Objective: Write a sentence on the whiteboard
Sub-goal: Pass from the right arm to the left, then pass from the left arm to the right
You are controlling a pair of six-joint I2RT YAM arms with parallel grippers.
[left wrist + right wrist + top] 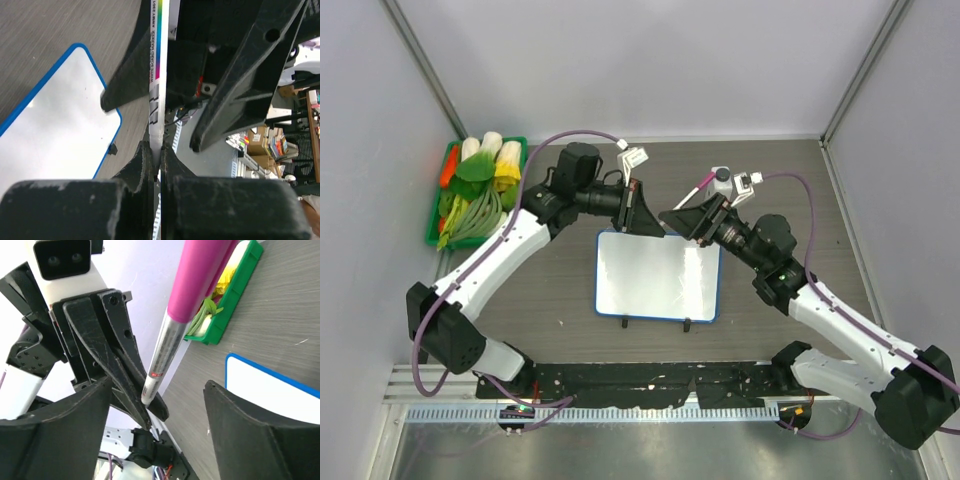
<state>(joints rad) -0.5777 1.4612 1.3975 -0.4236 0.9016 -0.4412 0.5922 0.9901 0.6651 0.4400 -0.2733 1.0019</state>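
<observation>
- Magenta at one end and silvery white along the barrel, the whiteboard marker (171, 330) is clamped by the left pincer (158, 150). The grip is at the end away from the magenta part, and the fingers are pressed tight against it from both sides.
- The right pincer (157, 384) is spread wide, with one finger on either side of the marker. Gaps are seen between them in the right wrist view, and nothing is gripped by it.
- The whiteboard (658, 280) is laid flat at the middle of the grey wood-grain bench (560, 300). It is blue-rimmed, and its face is shown white with a patch of glare.
- Two black clip feet (624, 321) are seen on the board's near edge.
- Both pincers and the marker are held above the board's far edge, so that edge is partly covered in the top view.
- A green tray (232, 297) filled with vegetables (475, 195) is placed at the far left of the bench, well apart from the board.
- Purple cables (585, 135) are looped along both arms, and a white camera housing (633, 157) is carried at the left wrist.
- In the left wrist view, much of the scene is blocked by the right pincer's black fingers. A large part of the board is left visible beside them.
</observation>
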